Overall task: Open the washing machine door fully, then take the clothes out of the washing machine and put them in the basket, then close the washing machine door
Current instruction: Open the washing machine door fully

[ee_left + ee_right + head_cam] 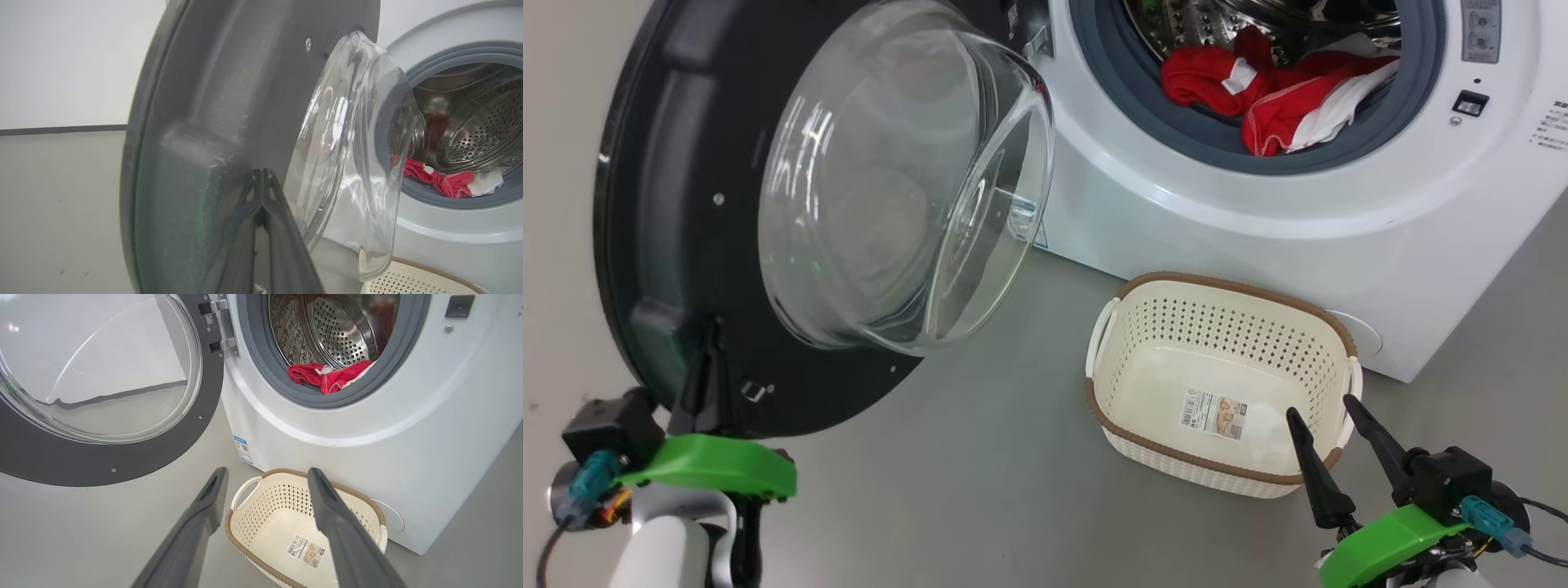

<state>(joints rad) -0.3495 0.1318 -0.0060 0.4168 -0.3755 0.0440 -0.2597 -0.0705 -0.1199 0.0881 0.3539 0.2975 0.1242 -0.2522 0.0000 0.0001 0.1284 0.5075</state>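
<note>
Door (670,204) stands wide, L gripper (712,331) pinched shut, empty, tips at its inner face; R gripper (1319,404) spread wide, empty, over basket (1217,282), clothes (1258,90) up ahead in drum mouth, R arm nearer

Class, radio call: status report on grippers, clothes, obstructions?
Left gripper shut, at inner face of open door. Right gripper open by empty basket. Clothes in drum mouth; door stands clear.

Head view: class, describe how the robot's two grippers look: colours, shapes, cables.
The left gripper and right gripper each have two long, dark, pointed jaws on a black block, a bright green bracket and a teal plug with dark cable. Left forearm: white.
</note>
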